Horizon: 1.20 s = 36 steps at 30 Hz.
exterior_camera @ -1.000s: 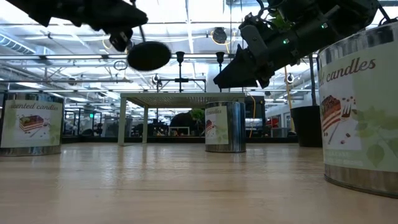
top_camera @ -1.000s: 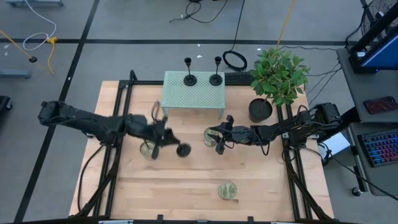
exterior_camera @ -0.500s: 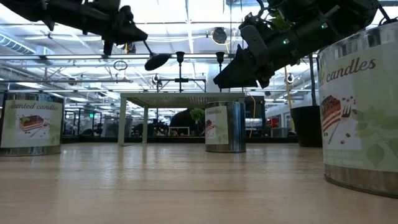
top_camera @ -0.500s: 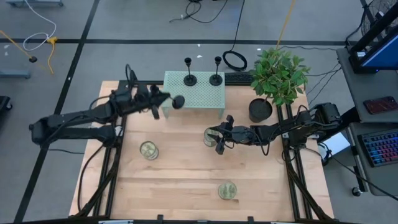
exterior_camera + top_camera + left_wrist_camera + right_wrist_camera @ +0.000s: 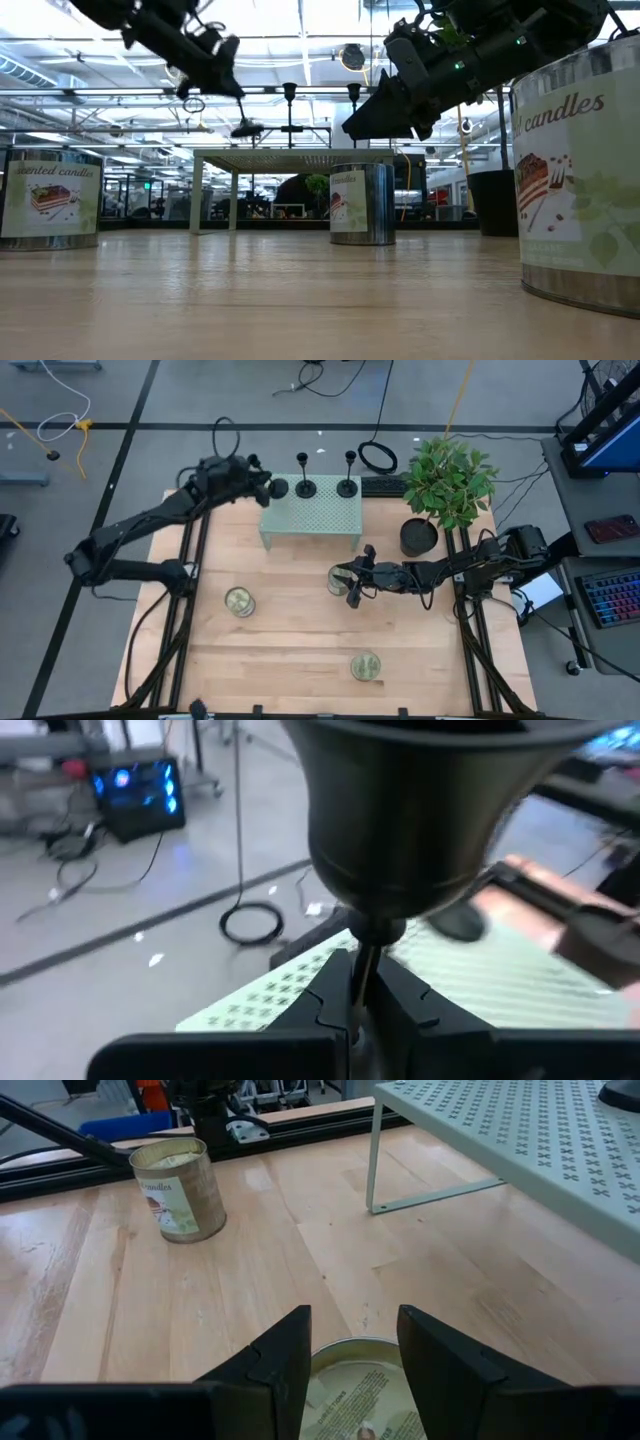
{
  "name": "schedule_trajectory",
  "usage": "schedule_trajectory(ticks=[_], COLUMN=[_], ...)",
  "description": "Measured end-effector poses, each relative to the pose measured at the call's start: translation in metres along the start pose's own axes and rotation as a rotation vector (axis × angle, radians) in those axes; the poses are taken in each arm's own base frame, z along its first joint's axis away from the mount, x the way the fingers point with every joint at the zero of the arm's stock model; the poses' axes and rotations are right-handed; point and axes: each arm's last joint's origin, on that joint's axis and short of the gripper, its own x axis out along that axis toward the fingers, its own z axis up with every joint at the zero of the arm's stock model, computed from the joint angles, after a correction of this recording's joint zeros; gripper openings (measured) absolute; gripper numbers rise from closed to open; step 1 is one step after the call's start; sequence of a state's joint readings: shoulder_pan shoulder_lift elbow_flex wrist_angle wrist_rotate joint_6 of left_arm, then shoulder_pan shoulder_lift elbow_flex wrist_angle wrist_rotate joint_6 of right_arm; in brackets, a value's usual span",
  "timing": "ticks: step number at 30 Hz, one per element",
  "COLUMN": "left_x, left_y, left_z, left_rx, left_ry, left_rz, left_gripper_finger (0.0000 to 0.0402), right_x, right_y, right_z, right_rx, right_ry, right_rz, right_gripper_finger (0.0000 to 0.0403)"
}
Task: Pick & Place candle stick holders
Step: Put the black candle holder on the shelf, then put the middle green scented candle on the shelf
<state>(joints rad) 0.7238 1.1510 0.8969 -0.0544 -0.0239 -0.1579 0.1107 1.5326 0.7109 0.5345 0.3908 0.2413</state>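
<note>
High view: left gripper (image 5: 262, 488) pinches the stem of a small black round-based candle stick holder (image 5: 277, 488), poised at the pale-green perforated metal shelf (image 5: 312, 518) corner. Placement step; lower upright beside two standing holders (image 5: 305, 486). Right gripper (image 5: 352, 589) waits, fingers spread.

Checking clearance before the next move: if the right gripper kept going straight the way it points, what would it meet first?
Most likely the bare table top further left, past the candle tin below the right gripper; its open fingers are above the rim.

Blurred held candle stick holder (image 5: 420, 810), top cut off.
</note>
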Motion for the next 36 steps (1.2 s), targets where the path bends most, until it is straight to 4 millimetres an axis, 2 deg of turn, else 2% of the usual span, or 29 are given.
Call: schedule_trajectory(ticks=[5,9,16,23,36], left_x=[0.027,0.036,0.037,0.037,0.037], left_y=[0.016,0.025,0.028,0.027,0.027], left_z=[-0.013,-0.017,-0.016,-0.014,-0.014], left_rx=[0.013,0.025,0.083,0.094,0.093], left_ry=[0.084,0.110,0.098,0.081,0.082], left_rz=[0.056,0.082,0.046,0.026,0.029], left_gripper_finger=[0.0019,0.0023,0.0017,0.0074,0.0137], right_x=[0.000,0.000,0.000,0.000,0.000], right_y=[0.000,0.000,0.000,0.000,0.000], right_z=[0.000,-0.001,-0.001,-0.001,-0.001], right_rx=[0.000,-0.004,-0.033,-0.034,-0.032], right_ry=[0.001,0.010,0.014,0.014,0.014], right_rz=[0.000,-0.002,-0.003,-0.003,-0.003], right_gripper_finger=[0.0141,0.0141,0.0141,0.0141,0.0141])
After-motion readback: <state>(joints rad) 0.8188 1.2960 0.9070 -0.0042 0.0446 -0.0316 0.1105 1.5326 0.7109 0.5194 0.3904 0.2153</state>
